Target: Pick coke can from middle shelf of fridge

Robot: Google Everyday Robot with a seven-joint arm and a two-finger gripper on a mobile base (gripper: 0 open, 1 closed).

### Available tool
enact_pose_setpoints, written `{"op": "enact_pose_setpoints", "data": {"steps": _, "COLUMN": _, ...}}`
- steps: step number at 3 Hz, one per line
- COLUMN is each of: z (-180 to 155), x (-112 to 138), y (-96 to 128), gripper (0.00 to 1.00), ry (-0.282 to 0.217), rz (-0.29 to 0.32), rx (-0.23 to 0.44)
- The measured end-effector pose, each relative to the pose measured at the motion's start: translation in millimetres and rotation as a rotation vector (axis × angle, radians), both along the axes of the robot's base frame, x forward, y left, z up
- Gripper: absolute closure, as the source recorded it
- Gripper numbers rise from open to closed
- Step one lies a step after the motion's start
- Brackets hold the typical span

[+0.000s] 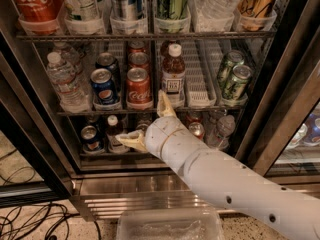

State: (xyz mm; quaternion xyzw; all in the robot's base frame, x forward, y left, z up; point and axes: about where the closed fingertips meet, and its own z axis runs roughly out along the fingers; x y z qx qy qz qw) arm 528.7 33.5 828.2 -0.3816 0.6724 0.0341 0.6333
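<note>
The coke can (138, 87) stands at the front of its lane on the middle shelf (205, 106) of the fridge (35, 129), with two more red cans in line behind it. A blue Pepsi can (103, 86) stands to its left and a brown bottle (173, 75) to its right. My gripper (140, 116) is open in front of the shelf's rail, just below the coke can. One cream finger (164, 104) points up beside the can's lower right. The other finger (128, 140) points left over the lower shelf. It holds nothing.
Clear water bottles (64, 81) stand at the shelf's left and green cans (234, 79) at its right. A large red Coca-Cola can (31, 1) is on the top shelf. Small cans and bottles fill the bottom shelf. Cables (35, 219) and a clear plastic bin (170, 226) lie on the floor.
</note>
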Motion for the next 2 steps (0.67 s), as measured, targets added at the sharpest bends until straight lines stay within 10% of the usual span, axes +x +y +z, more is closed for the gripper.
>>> {"op": "enact_pose_setpoints", "data": {"steps": 2, "z": 3.2, "x": 11.3, "y": -2.4, "gripper": 0.30, "ry": -0.051, "rz": -0.059, "rx": 0.070}}
